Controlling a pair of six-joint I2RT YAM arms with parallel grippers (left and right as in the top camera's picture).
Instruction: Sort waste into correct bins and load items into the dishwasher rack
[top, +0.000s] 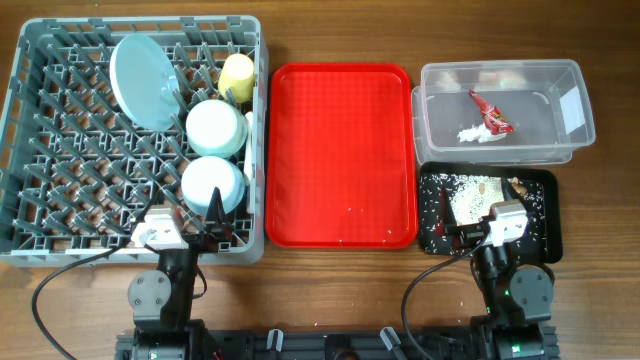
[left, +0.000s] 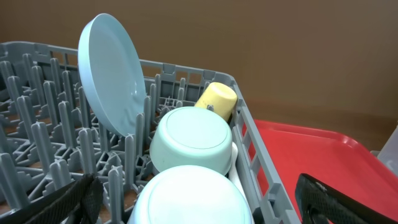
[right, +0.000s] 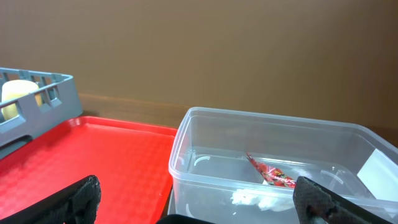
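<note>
Grey pegs hide much of the floor of the dishwasher rack (top: 140, 24). In the left wrist view the nearer mint bowl (left: 186, 199) is cut off at the bottom edge. A white sliver (left: 234, 163) between the bowls and the rack wall shows too little to name.

The rack sits just left of the red tray (top: 340, 150). In it, the pale blue plate (top: 143, 80) stands on edge and leans. The yellow cup (top: 238, 72) is tipped over at the corner nearest the tray's far end. Both mint bowls, including the farther one (top: 216, 127), rest base up.

Right of the tray's far end, the clear tub (top: 580, 110) holds the red-and-white wrapper (top: 492, 113), lying diagonally, and a white tissue (top: 472, 134). Right of the tray's near end, the black tray (top: 548, 215) holds beige rice scraps (top: 470, 195).

The left gripper (left: 199, 202) hangs over the rack's near edge and the right gripper (right: 202, 202) over the black tray. Both have their fingers spread wide and hold nothing.
</note>
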